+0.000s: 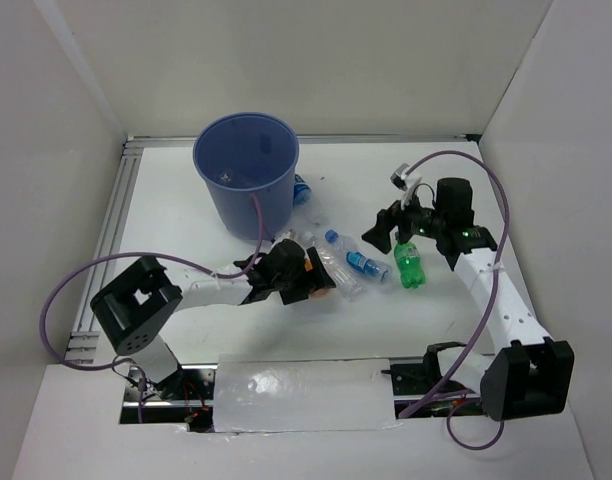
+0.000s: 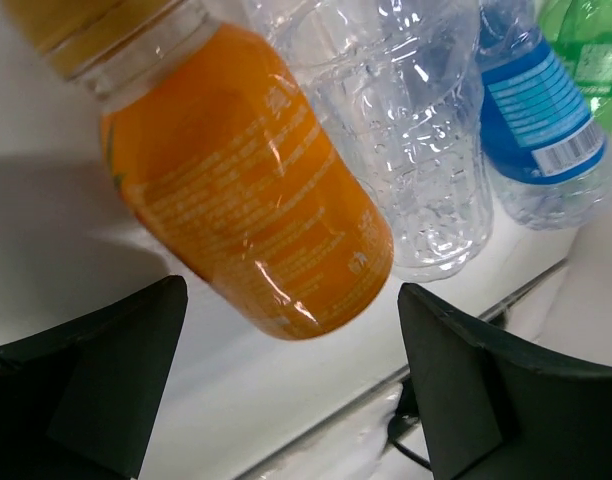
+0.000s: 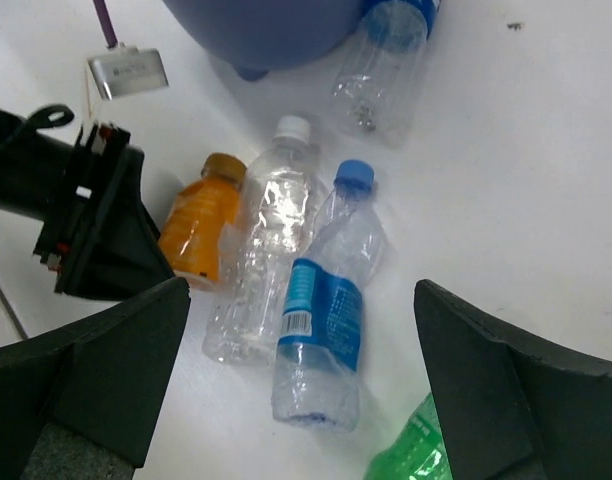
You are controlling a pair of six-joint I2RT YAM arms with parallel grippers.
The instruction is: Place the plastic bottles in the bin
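The blue bin (image 1: 246, 170) stands at the back of the table. Right of it on the table lie an orange bottle (image 2: 246, 190), a clear white-capped bottle (image 3: 266, 250), a blue-labelled bottle (image 3: 326, 310) and a green bottle (image 1: 409, 265). Another clear bottle (image 3: 381, 65) lies against the bin's right side. My left gripper (image 2: 291, 330) is open, low over the table, with the orange bottle's base just ahead of its fingers (image 2: 96, 370). My right gripper (image 3: 301, 300) is open and hovers above the blue-labelled bottle, with the green one at its right finger.
White walls close in the table on three sides. An aluminium rail (image 1: 106, 230) runs along the left edge. Purple cables loop from both arms, and one ends in a small metal block (image 3: 126, 72). A shiny sheet (image 1: 296, 395) covers the near edge.
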